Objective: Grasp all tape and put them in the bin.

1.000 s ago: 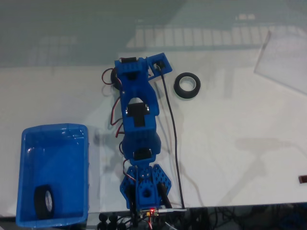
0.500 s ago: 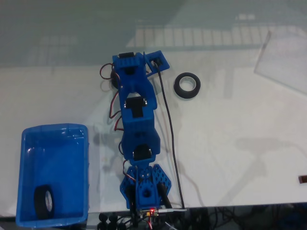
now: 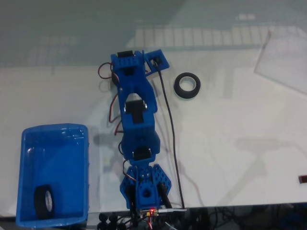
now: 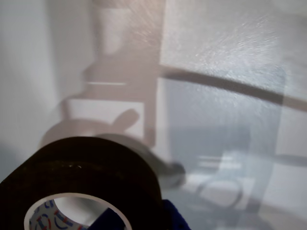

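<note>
In the wrist view a black tape roll (image 4: 91,165) with a pale printed core fills the lower left. My gripper (image 4: 136,221) is shut on its wall, one blue fingertip (image 4: 106,222) inside the core and the other outside. The roll's shadow falls on the table behind it. From above, the blue arm reaches up the table and its head (image 3: 129,69) hides most of that roll. A second tape roll (image 3: 187,85) lies flat on the white table to the right of the head. A third roll (image 3: 44,202) stands on edge inside the blue bin (image 3: 55,128) at lower left.
A black cable (image 3: 170,129) runs along the arm's right side down to the base (image 3: 144,191). A clear plastic sheet (image 3: 285,57) lies at the top right. A small dark object (image 3: 303,178) sits at the right edge. The table's front edge runs along the bottom.
The arm's head has shifted slightly left and up. The dark roll that peeked out at its left side a second ago still peeks out there.
</note>
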Controlling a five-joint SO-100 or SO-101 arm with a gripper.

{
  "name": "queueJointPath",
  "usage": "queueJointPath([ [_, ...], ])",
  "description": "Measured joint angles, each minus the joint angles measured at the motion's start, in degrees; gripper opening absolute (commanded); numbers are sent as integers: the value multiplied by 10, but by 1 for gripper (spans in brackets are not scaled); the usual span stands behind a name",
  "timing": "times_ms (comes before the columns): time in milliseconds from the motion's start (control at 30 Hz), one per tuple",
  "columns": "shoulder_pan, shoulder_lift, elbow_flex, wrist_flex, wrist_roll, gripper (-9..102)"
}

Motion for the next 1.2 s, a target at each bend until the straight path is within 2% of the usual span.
queueJointPath([
  [267, -114, 270, 74, 90, 24, 0],
  [433, -250, 407, 84, 181, 49, 0],
  [567, -375, 468, 120, 210, 80, 0],
  [867, -648, 478, 203, 214, 169, 0],
  [1133, -740, 478, 254, 180, 192, 0],
  [1200, -739, 475, 255, 168, 197, 5],
])
